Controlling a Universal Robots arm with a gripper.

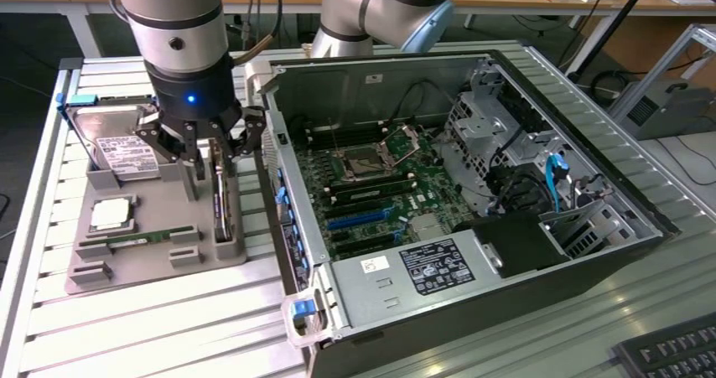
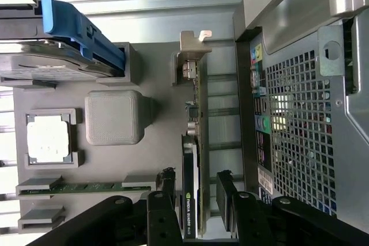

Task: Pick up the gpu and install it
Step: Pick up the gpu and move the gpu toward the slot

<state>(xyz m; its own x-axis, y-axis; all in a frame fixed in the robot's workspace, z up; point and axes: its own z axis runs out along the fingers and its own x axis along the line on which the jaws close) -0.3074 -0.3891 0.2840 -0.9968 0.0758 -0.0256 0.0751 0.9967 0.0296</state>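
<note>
Arm: a silver and black robot arm reaches straight down over the parts tray on the exterior view's left.
Gripper: the black multi-link gripper [image 1: 210,164] [image 2: 196,184] hangs low over the near end of the card, one finger on each side of it.
Jaws: part open. The fingertips [image 2: 168,180] straddle the card with a sliver of space showing on either side, and nothing is clamped.
Card: the gpu [image 1: 224,210] [image 2: 193,154], a thin dark circuit board with a silvery metal end bracket, stands on its long edge in a slot of the tray, just beside the computer's outer wall.
Tray: the grey moulded plastic holder [image 1: 146,265] [image 2: 151,142] sits on the table beside the case.
Other parts: a boxy silver hard drive with a white label [image 1: 123,153] [image 2: 46,64] rests at the tray's far end, with a blue plastic clip [image 2: 81,27] against it. A square silver processor [image 1: 112,214] [image 2: 49,137] and a narrow green memory stick [image 1: 140,242] [image 2: 86,187] lie in their own recesses.
Computer: the black tower case [image 1: 370,80] [image 2: 305,131] lies on its side with its panel off, its green motherboard [image 1: 370,185] exposed, and the grey power supply [image 1: 425,269] at the near end.
Table: a pale slatted metal surface [image 1: 157,328] carries the tray and the case.
</note>
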